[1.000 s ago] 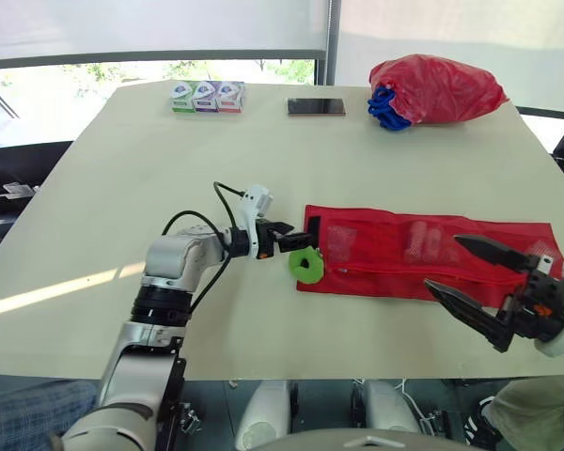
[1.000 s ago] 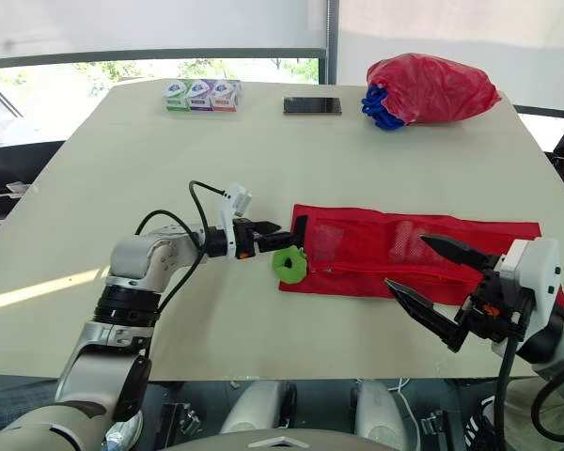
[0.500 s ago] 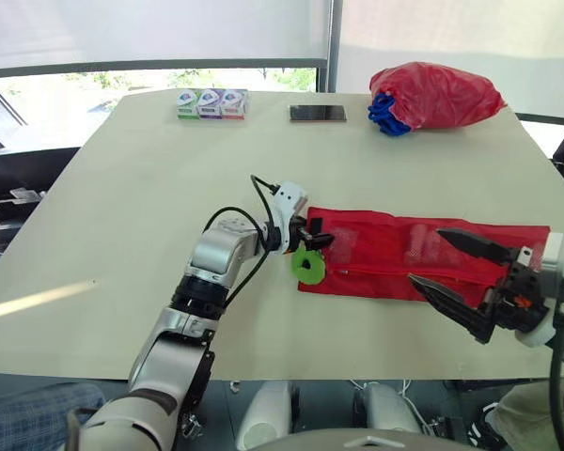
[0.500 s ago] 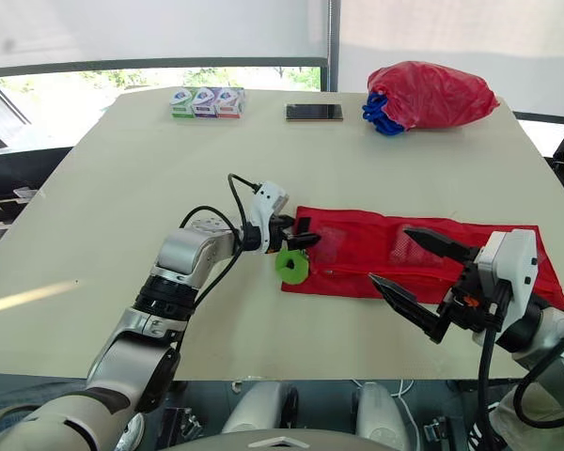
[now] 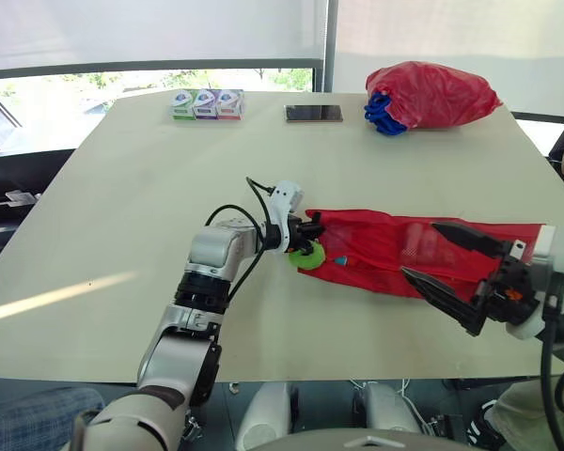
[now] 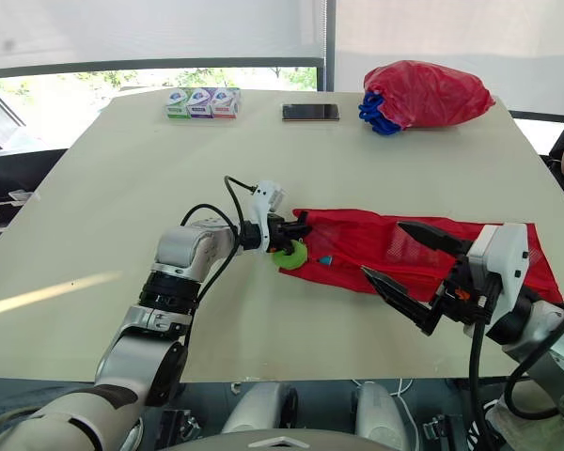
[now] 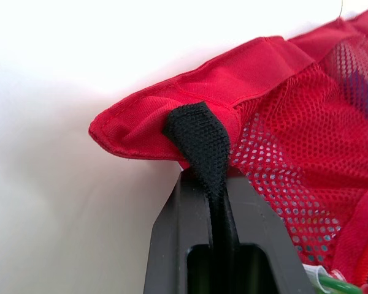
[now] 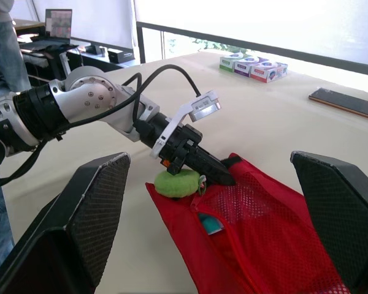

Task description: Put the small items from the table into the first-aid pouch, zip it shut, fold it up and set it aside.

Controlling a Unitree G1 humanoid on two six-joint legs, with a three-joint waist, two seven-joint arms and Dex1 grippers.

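Your left pincer [image 5: 312,228] is clamped on the black tab [image 7: 199,138] at the first-aid pouch [image 5: 395,246] corner, holding it raised. The left wrist view makes that grip plain; the head views barely show it. Just below the pincer, the green ring hangs on the zip pull, and zipping and folding remain. Your right pincer [image 5: 420,249] hovers wide over the pouch.

Since a second ago, the left gripper [image 5: 310,231] has clamped the black tab [image 7: 199,138] on the red pouch [image 5: 395,246] and raised its left corner off the desk [image 5: 150,188], beside the green item [image 5: 305,256].
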